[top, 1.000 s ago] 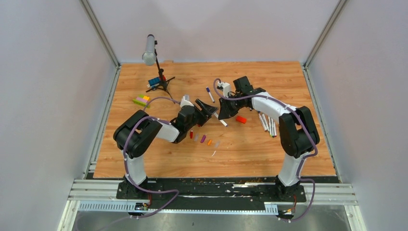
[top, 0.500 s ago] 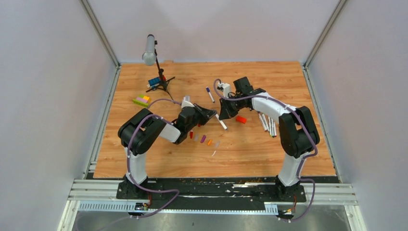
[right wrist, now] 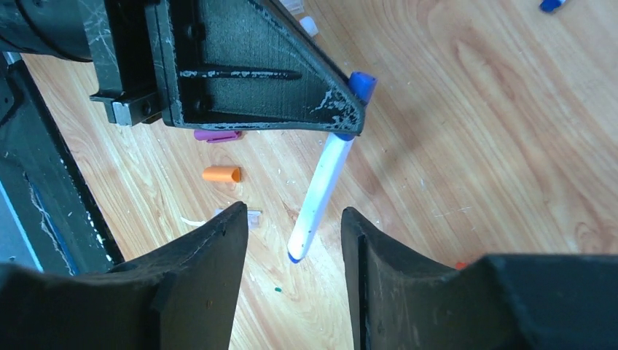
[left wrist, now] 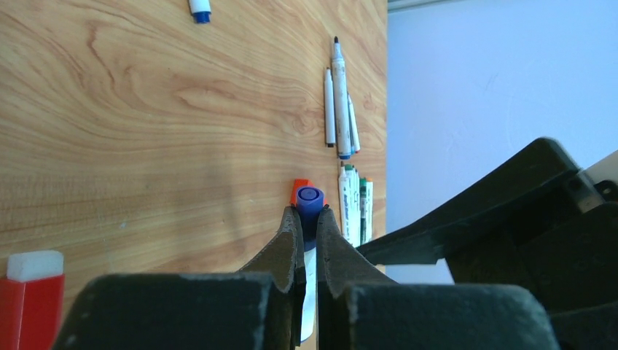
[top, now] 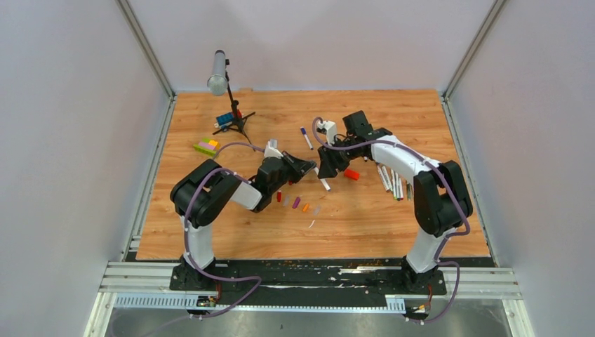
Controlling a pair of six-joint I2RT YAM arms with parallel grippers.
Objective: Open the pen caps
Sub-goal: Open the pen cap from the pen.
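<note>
Left tool (left wrist: pixel 307 222) is clamping blue cap (left wrist: pixel 310 197); pen barrel (right wrist: pixel 321 182) is running straight from it into right tool (right wrist: pixel 291 213), jaws apart, straddling the free end.

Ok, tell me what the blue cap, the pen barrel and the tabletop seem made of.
The blue cap looks plastic: smooth, evenly coloured, slight sheen. The pen barrel is likely plastic too: plain white, smooth, matte. The tabletop shows wood grain, but its flat even surface could be laminate or veneer; I cannot tell.
</note>
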